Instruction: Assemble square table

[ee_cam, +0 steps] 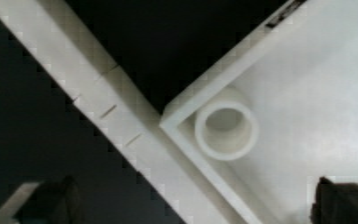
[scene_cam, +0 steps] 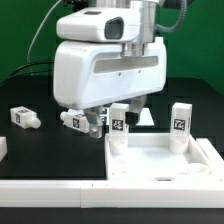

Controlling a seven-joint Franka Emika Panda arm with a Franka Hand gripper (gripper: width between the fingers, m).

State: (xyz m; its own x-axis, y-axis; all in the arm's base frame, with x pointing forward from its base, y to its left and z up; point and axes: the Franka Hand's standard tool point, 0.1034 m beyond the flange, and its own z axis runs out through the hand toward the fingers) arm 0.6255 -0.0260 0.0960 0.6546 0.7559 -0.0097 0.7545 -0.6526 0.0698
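Note:
The white square table top [scene_cam: 165, 160] with its raised rim lies at the exterior view's front right. My gripper [scene_cam: 114, 112] hangs open and empty over its near left corner. In the wrist view the rim [ee_cam: 105, 100] runs diagonally and a round corner socket [ee_cam: 224, 131] lies empty below the gripper [ee_cam: 194, 205]; the dark fingertips [ee_cam: 39, 200] stand wide apart. One tagged white leg [scene_cam: 118, 122] stands in the far left corner, another [scene_cam: 180, 117] stands in the far right corner. Two legs lie on the table at the left [scene_cam: 22, 118] [scene_cam: 75, 120].
A long white bar [scene_cam: 50, 190] runs along the front left of the black table. A small white piece [scene_cam: 2, 148] shows at the left edge. A green wall stands behind.

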